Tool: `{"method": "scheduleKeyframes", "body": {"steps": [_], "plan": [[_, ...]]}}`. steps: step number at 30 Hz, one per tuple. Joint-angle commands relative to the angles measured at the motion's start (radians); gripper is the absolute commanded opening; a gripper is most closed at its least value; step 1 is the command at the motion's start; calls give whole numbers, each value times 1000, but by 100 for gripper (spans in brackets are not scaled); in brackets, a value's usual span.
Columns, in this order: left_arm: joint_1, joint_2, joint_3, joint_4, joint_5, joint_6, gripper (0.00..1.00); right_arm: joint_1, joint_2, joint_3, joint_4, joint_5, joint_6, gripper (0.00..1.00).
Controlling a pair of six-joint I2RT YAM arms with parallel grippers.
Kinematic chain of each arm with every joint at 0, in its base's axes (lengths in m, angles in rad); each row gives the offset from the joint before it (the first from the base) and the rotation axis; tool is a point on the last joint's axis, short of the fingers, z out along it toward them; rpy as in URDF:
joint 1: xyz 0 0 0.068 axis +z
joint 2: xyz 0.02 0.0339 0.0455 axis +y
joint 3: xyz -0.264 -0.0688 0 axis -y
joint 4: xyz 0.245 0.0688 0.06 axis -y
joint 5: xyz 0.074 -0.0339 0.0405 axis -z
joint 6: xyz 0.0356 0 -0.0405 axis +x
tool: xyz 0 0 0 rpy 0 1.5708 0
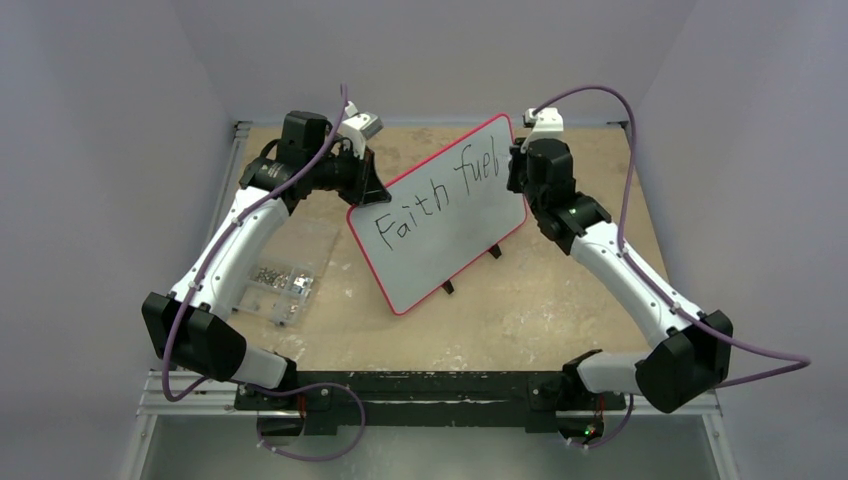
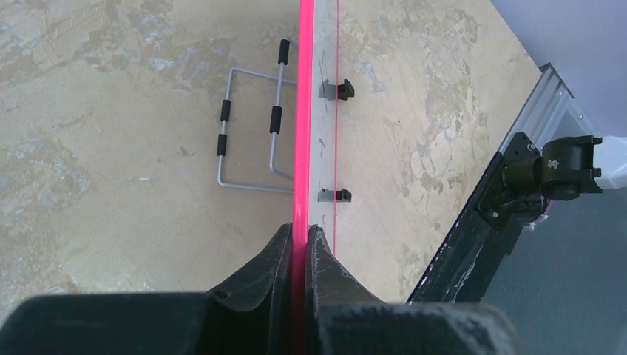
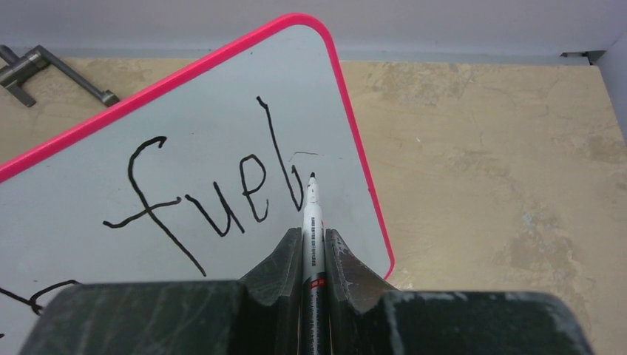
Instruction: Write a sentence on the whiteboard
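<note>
The right gripper (image 3: 313,235) is clamped on a marker (image 3: 313,214), its two fingers pressed to either side of the white barrel at the bottom centre of the right wrist view. The black tip points up the frame and sits just right of the foot of the "l"; whether it touches the surface cannot be told. The left gripper (image 2: 299,233) is closed on the red rim of the whiteboard (image 2: 303,111), seen edge-on running up the middle of the left wrist view, with two black feet (image 2: 336,90) jutting right of it and a wire stand (image 2: 275,118) lying on the table to its left.

From above, the whiteboard (image 1: 450,240) stands tilted at the centre of the frame, pinched at its left edge by the left gripper (image 1: 368,190), with the right gripper (image 1: 512,165) at its upper right corner. The sentence (image 1: 430,200) reads "Faith fuel", slanting up to the right, a short stroke joining the "l". A clear plastic box (image 1: 285,280) lies on the table (image 1: 560,300) at left.
</note>
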Motion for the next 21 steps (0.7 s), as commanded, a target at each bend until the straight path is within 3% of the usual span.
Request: {"method": "scheduleKeyframes", "body": {"steps": [1, 21], "plan": [[8, -50, 16, 72, -66, 57, 0, -46, -1, -2, 47, -47, 16, 0], [8, -49, 16, 76, -51, 54, 0, -332, -45, -95, 225, -540, 207, 0]]}}
